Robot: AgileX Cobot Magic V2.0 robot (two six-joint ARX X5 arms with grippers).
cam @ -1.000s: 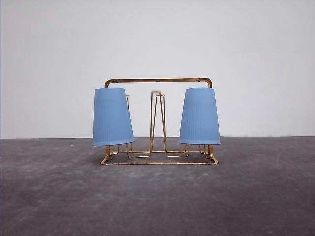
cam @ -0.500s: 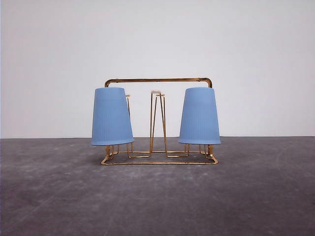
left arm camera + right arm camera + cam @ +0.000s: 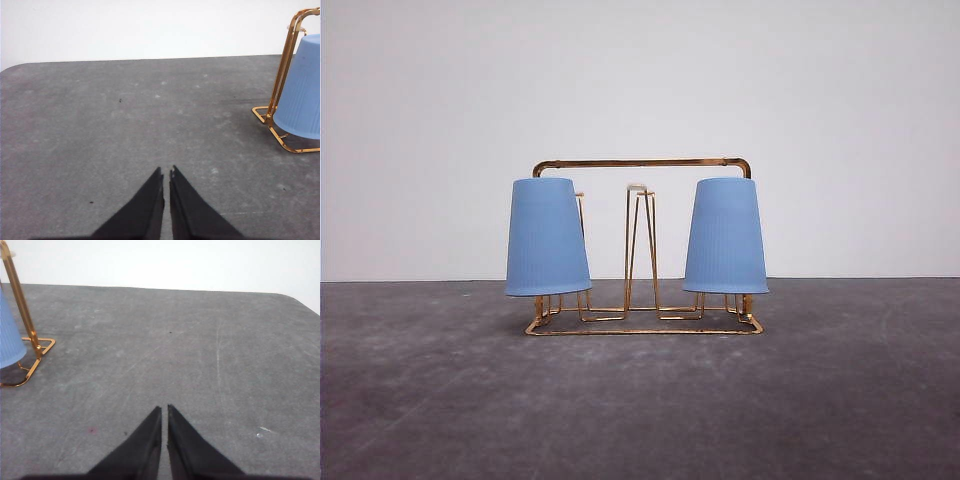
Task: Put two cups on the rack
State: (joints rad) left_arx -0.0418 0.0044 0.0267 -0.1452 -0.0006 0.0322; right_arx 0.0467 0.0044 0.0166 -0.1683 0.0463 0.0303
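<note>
I see two light-blue tapered plastic cups with fine vertical ribbing, both upside down on the gold thin-wire rack standing mid-bench. The left cup leans a little, its closed top tipped away from the rack's centre; the right cup hangs nearly plumb. Each one's long axis runs roughly vertical, wide mouth down, rim just above the rectangular base wire. Between them a narrow upright prong loop with a white tip stands bare, and the arched frame handle spans behind. The bench is dark grey, matte and mottled with faint scuffs. My left tool has its black pointed fingers pressed together, well apart from the rack's corner. My right tool is likewise pressed together over bare bench, pinching nothing.
</note>
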